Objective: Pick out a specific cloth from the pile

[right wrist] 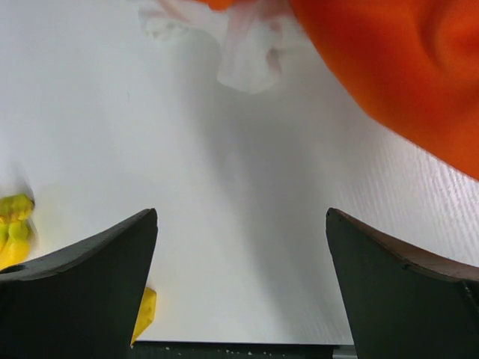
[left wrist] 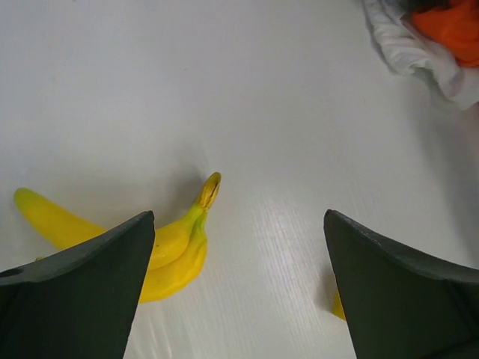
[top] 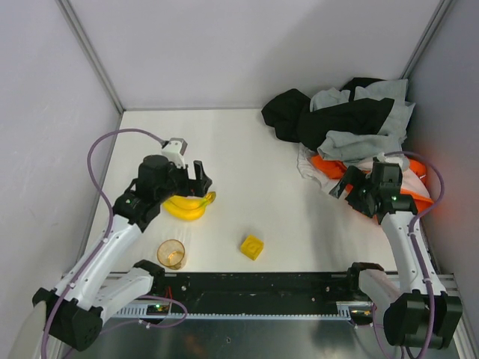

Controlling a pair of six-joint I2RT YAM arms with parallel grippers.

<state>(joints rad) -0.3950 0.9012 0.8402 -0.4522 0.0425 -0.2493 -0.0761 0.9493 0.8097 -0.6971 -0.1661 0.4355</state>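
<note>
**Both claws wide open, white cloth at the pile's edge**

We see the pile (top: 350,118) of black, light grey and orange garments filling the far right corner of the tabletop (top: 247,149). The cloth (top: 307,166) lies at the pile's left side, along the right half of the tabletop. It is a small crumpled white piece, partly tucked under the orange garment (top: 329,164) and touching it.

The right claw (top: 343,183) hovers just beside the orange garment, on its near side. Its jaws are spread wide and hold nothing. In the right wrist view we see bare tabletop between the two dark fingers (right wrist: 82,284), with the cloth (right wrist: 247,56) ahead and the orange fabric (right wrist: 404,75) to one side.

The left claw (top: 193,176) is spread just as wide and is empty. It hangs over the banana bunch (top: 188,207) towards the left edge of the tabletop, well apart from the cloth. Near the near edge we find a clear orange cup (top: 172,254) and a yellow block (top: 252,247), the block nearer the middle.
</note>
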